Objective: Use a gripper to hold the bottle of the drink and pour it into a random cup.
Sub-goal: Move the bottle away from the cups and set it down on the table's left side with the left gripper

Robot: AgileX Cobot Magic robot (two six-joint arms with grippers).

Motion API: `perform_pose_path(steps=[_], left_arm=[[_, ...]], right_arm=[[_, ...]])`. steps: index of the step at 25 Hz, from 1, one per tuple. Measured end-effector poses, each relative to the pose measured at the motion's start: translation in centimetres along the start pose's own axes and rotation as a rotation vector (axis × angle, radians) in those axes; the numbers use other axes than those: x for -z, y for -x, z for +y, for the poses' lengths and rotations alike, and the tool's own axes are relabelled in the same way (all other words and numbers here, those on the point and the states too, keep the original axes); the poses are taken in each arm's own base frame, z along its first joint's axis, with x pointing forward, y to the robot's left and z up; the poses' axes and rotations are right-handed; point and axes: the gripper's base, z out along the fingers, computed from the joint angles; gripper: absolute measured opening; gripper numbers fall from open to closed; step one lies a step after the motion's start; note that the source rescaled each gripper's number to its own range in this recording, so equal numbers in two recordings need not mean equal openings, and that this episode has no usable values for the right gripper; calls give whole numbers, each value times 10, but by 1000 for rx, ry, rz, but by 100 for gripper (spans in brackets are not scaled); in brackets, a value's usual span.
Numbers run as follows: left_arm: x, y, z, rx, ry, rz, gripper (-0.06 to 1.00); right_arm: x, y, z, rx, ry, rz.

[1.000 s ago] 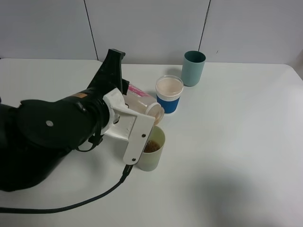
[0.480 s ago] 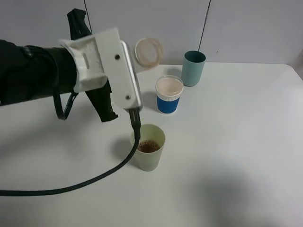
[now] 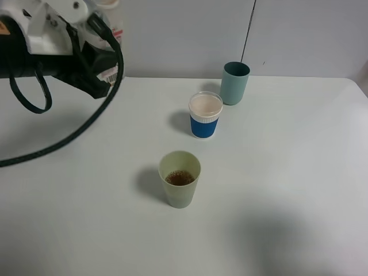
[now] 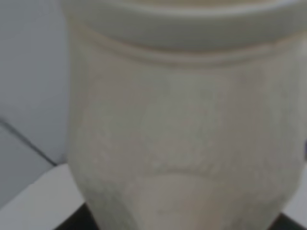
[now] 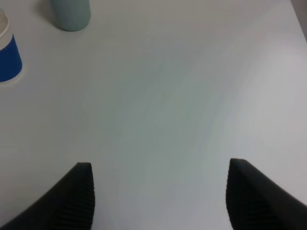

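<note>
My left gripper is raised at the far left, above the table, shut on the bottle. The bottle's barcode label shows below the white finger plates. In the left wrist view the bottle fills the frame, pale and upright, with no brown liquid visible in it. The pale yellow-green cup stands at the table's middle front with the brown drink in its bottom. The cup is well apart from the gripper, below and to its right. My right gripper is open and empty over bare table. It does not show in the exterior view.
A blue-and-white paper cup stands behind the yellow-green cup. A teal cup stands further back to the right. Both show in the right wrist view, the paper cup and the teal cup. A black cable hangs from the left arm over the table.
My left gripper has lifted the bottle away from over the cup, turned it back upright and carried it up to the far left. The cup keeps its brown liquid.
</note>
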Motion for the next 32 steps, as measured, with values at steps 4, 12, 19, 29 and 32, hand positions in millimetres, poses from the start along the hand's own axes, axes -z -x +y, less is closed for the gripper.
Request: perform_pose_path(steps=[4,12,19,29,32], left_arm=[[4,-3,17,158,51,-5,0],[8,-11,44,364,143,-14,0],[6,-13,54,363,173,-48,0],[-19,-31,51,359,144,15,0],[-28,-37,50,365,134,23,0]], right_arm=[[0,0,0,0,0,0],[0,0,0,0,0,0],[0,0,0,0,0,0],[0,0,0,0,0,0],[0,0,0,0,0,0]])
